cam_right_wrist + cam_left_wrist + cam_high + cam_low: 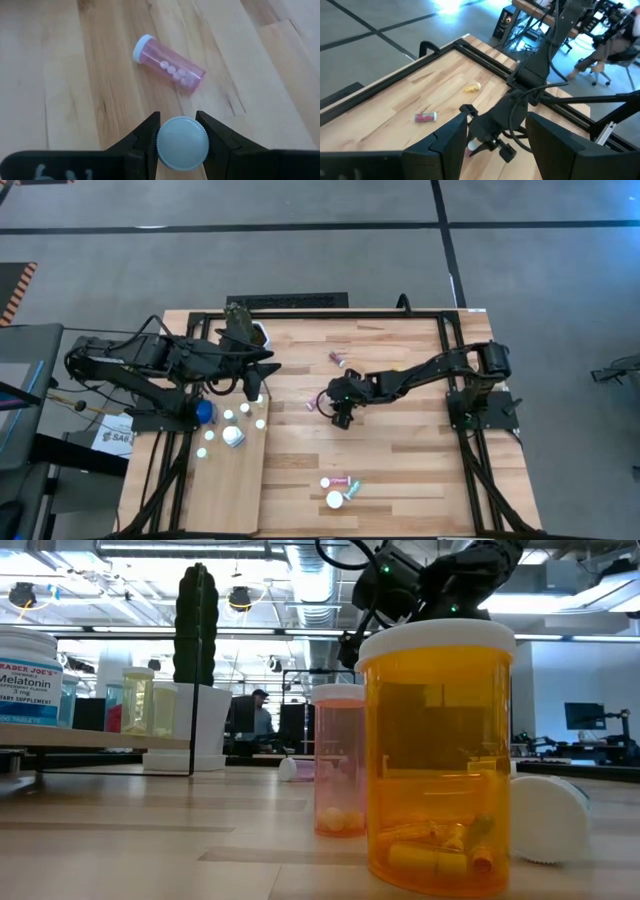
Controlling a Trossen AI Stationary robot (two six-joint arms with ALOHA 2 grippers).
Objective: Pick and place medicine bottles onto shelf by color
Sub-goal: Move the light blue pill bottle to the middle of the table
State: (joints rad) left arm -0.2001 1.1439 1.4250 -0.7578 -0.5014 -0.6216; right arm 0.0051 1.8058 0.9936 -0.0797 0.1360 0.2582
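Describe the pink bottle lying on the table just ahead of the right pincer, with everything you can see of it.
The pink bottle is a small see-through pink plastic cylinder with a white round cap on one end and a few pale round pills inside. It lies on its side on the plank tabletop, touching nothing else. The right pincer hovers just short of it, its fingers closed on the white cap of another bottle, apart from the pink one.

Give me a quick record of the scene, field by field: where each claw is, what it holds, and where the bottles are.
left claw: open, empty, above the shelf
right claw: shut on white-capped bottle, mid-table
pink bottle: lying on its side, apart from right claw
shelf: several bottles standing
table front: amber bottle upright, others beside it
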